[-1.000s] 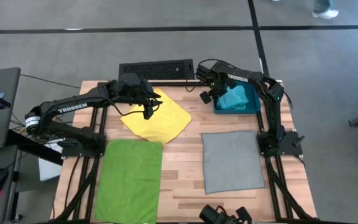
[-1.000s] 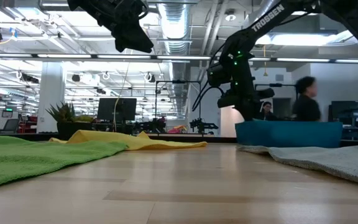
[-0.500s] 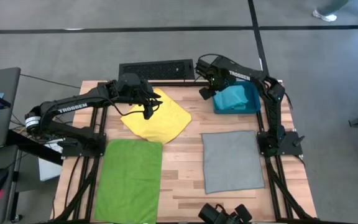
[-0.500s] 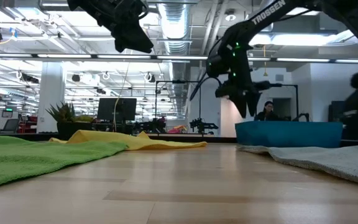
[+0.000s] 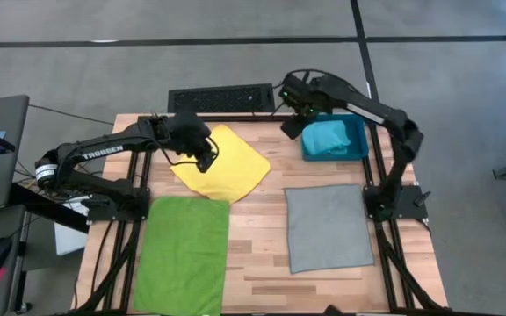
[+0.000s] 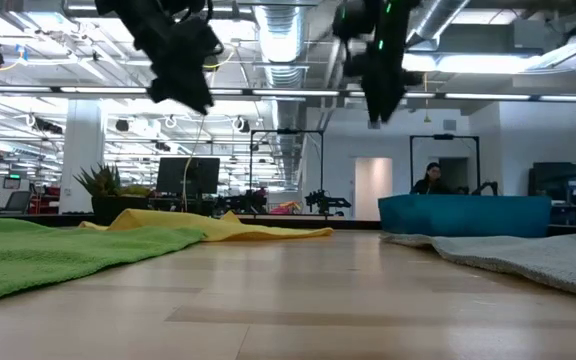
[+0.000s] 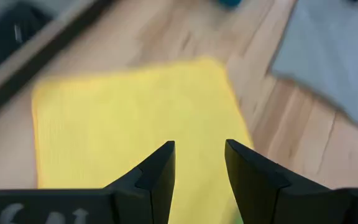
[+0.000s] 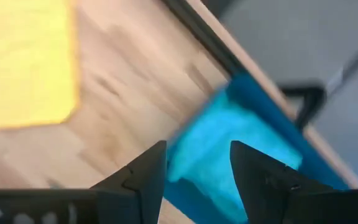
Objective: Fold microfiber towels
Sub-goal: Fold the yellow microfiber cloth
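Note:
The yellow towel (image 5: 225,165) lies spread flat at the table's far middle and also shows in the left wrist view (image 7: 135,118). My left gripper (image 5: 206,158) hovers open above its left part (image 7: 199,146), touching nothing. The turquoise towel (image 5: 328,137) lies bunched in the dark teal bin (image 5: 358,151). My right gripper (image 5: 290,129) is open and empty, raised just left of the bin (image 8: 197,146). The green towel (image 5: 183,250) lies flat at the near left and the grey towel (image 5: 328,226) at the near right.
A black grille-like panel (image 5: 220,97) lies along the table's far edge. Bare wood (image 5: 257,237) shows between the green and grey towels. In the low view a person (image 6: 433,178) shows in the room beyond the bin (image 6: 465,214).
My right gripper has risen well above the bin and drawn back toward the table's far edge, leaving the turquoise towel in the bin. My left gripper has shifted a little toward the table's left and come lower over the yellow towel.

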Controlling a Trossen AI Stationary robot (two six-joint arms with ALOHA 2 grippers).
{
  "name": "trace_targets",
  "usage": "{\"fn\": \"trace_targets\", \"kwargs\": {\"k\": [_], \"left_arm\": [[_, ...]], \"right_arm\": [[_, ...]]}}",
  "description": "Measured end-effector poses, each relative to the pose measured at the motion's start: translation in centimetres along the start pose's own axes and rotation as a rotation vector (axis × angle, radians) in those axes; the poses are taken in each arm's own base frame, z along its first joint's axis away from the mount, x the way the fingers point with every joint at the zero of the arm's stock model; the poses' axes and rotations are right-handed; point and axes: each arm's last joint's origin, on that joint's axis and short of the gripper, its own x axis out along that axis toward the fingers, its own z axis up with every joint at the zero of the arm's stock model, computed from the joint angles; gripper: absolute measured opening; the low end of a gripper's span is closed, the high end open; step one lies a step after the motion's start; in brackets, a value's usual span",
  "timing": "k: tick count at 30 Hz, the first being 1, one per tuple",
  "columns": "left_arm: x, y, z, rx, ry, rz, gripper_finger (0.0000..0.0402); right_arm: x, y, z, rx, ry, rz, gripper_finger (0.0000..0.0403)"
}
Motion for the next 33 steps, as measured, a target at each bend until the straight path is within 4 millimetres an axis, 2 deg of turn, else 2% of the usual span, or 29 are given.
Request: {"fn": "trace_targets", "kwargs": {"k": [4,6,9,13,16,22,28,33], "left_arm": [[0.0,-0.4,-1.3,-0.082,0.11,0.061,0.0133],[-0.1,-0.7,-1.7,-0.141,0.128,0.118,0.0133],[-0.2,-0.7,-2.4,-0.292,0.176,0.165,0.0133],[-0.3,-1.0,-3.1,-0.446,0.244,0.172,0.0133],[-0.4,-2.0,-3.5,-0.449,0.26,0.147,0.0133],[-0.4,-4.1,-4.1,-0.449,0.271,0.109,0.0133],[-0.5,-4.9,-4.5,-0.476,0.256,0.127,0.0133],[-0.5,-5.0,-4.5,-0.488,0.249,0.136,0.0133]], "right_arm": [[-2.5,2.7,-1.3,-0.276,-0.142,0.072,0.0201],[-3.0,4.1,-1.6,-0.387,-0.202,0.128,0.0201],[-2.7,5.0,-1.9,-0.421,-0.228,0.292,0.0198],[-0.7,5.1,-2.0,-0.351,-0.191,0.495,0.0189],[1.0,4.9,-2.1,-0.322,-0.189,0.515,0.0182],[4.8,5.9,-3.2,-0.583,-0.252,0.47,0.0175],[8.2,7.9,-4.8,-0.88,-0.382,0.443,0.0175],[9.9,9.1,-5.8,-0.95,-0.437,0.379,0.0177]]}}
